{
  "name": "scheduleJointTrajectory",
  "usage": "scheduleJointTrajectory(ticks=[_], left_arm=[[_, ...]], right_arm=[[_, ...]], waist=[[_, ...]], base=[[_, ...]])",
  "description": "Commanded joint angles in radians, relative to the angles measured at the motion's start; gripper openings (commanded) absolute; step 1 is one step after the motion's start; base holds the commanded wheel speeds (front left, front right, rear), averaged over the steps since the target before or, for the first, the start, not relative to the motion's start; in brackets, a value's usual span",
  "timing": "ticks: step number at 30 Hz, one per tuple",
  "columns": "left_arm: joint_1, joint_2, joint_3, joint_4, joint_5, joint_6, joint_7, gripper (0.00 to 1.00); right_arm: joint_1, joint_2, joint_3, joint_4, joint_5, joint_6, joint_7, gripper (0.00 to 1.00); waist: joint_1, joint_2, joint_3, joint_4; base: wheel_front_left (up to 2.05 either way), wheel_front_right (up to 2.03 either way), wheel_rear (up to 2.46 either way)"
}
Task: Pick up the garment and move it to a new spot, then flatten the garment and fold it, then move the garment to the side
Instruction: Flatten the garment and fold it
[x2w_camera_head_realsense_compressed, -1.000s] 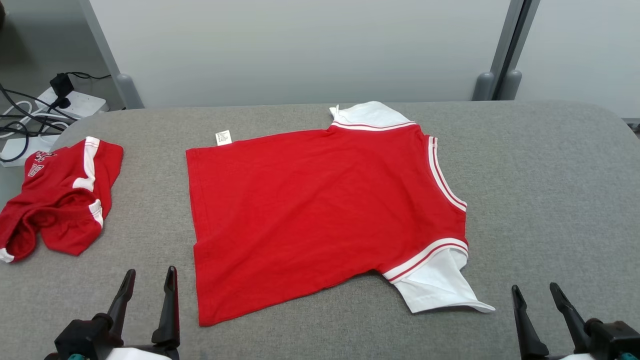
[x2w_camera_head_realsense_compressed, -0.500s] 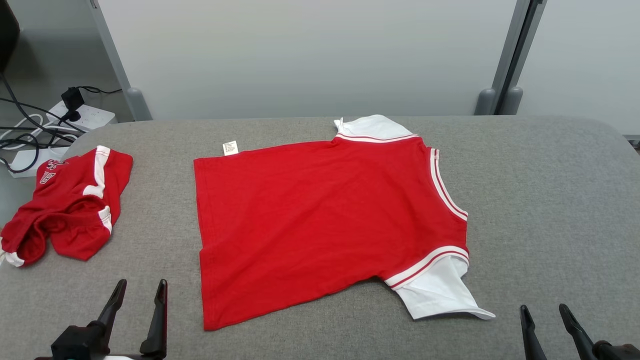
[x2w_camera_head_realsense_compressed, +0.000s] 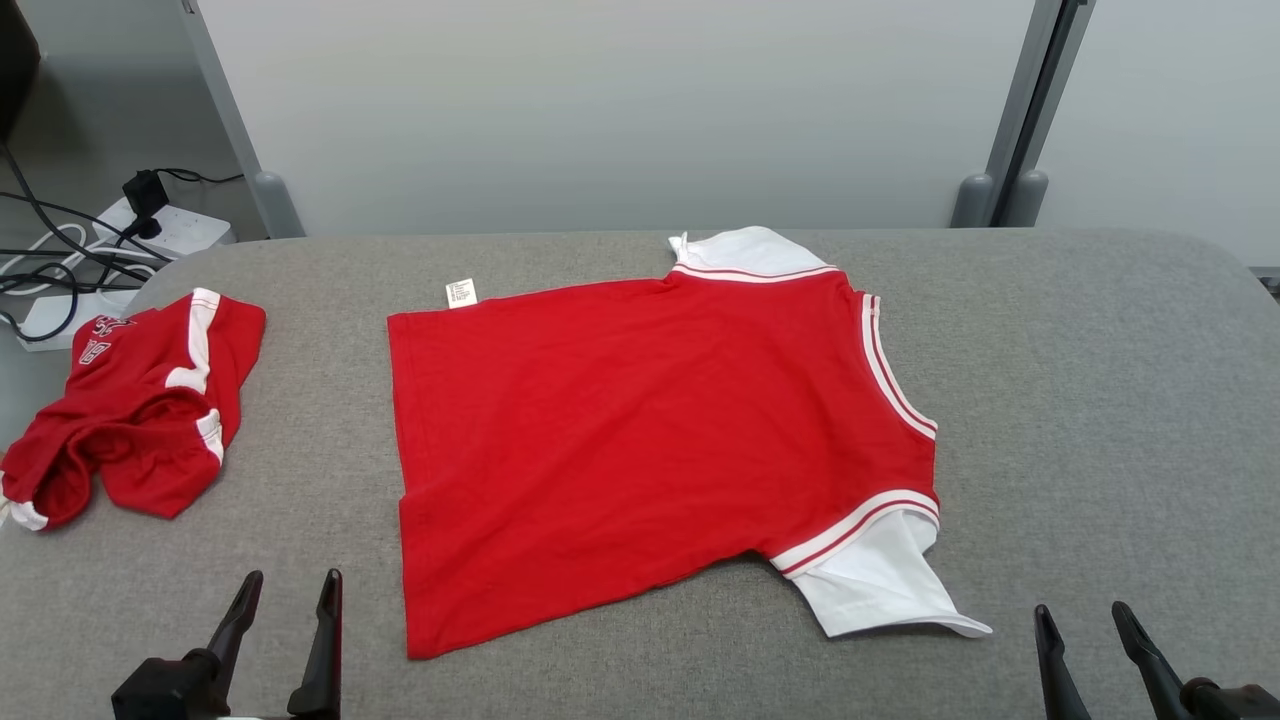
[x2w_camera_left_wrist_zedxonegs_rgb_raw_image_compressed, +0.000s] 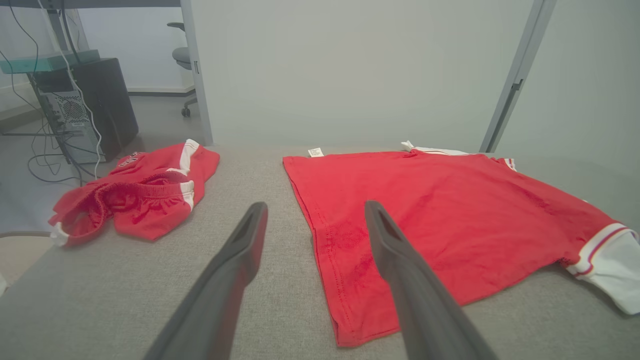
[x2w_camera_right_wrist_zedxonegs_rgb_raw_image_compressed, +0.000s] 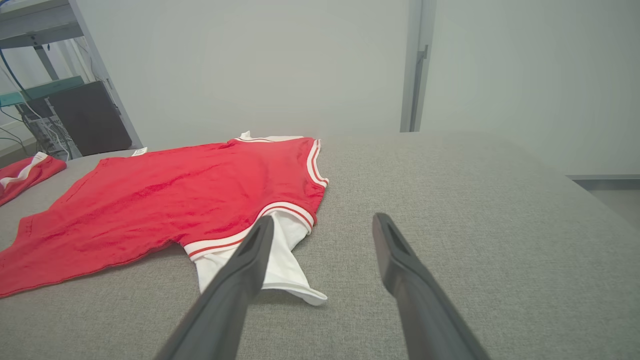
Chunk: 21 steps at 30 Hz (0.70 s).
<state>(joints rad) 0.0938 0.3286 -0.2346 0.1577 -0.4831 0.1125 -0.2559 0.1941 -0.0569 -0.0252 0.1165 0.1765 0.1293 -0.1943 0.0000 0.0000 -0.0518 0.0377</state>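
Garment, red tee, flat mid grey fabric tabletop; red shorts crumpled at 9 o'clock; pale wall at 12; power strip at 10; left end effector at 7, right end effector at 5, both open, empty

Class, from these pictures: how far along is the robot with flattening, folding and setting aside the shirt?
Done: the red shirt lies spread nearly flat on the grey table. In hand: nothing; left tool and right tool are open, off it. Left: folding it and moving it aside.
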Motion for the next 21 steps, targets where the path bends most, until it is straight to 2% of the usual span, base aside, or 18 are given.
scheduleJointTrajectory(ticks=[1,4,10,16,21], left_arm=[[-0.05,0.012,0.044,-0.012,0.011,-0.008,-0.005,1.0],[-0.052,0.005,0.034,-0.002,-0.001,-0.018,0.008,1.0],[-0.088,-0.006,-0.004,0.01,-0.04,-0.051,0.11,1.0],[-0.145,-0.005,-0.045,0.011,-0.06,-0.07,0.231,1.0],[-0.207,-0.007,-0.073,0.038,-0.089,-0.099,0.325,1.0]], right_arm=[[-0.025,-0.012,0.024,-0.021,-0.002,0.001,-0.011,1.0],[-0.034,-0.012,0.029,-0.023,0.01,0.001,-0.012,1.0],[-0.082,-0.054,0.037,-0.014,0.047,0.001,0.022,1.0],[-0.158,-0.131,0.057,0.012,0.094,0.001,0.152,1.0],[-0.231,-0.199,0.118,0.041,0.126,0.001,0.266,1.0]], waist=[[0.0,0.0,0.002,0.001],[0.0,0.0,0.004,0.001],[0.0,0.0,0.022,0.002],[0.0,0.0,0.062,0.002],[0.0,0.0,0.14,0.009]], base=[[0.0,0.0,0.0],[0.0,0.0,0.0],[0.0,0.0,0.0],[0.0,0.0,0.0],[0.0,0.0,0.0]])
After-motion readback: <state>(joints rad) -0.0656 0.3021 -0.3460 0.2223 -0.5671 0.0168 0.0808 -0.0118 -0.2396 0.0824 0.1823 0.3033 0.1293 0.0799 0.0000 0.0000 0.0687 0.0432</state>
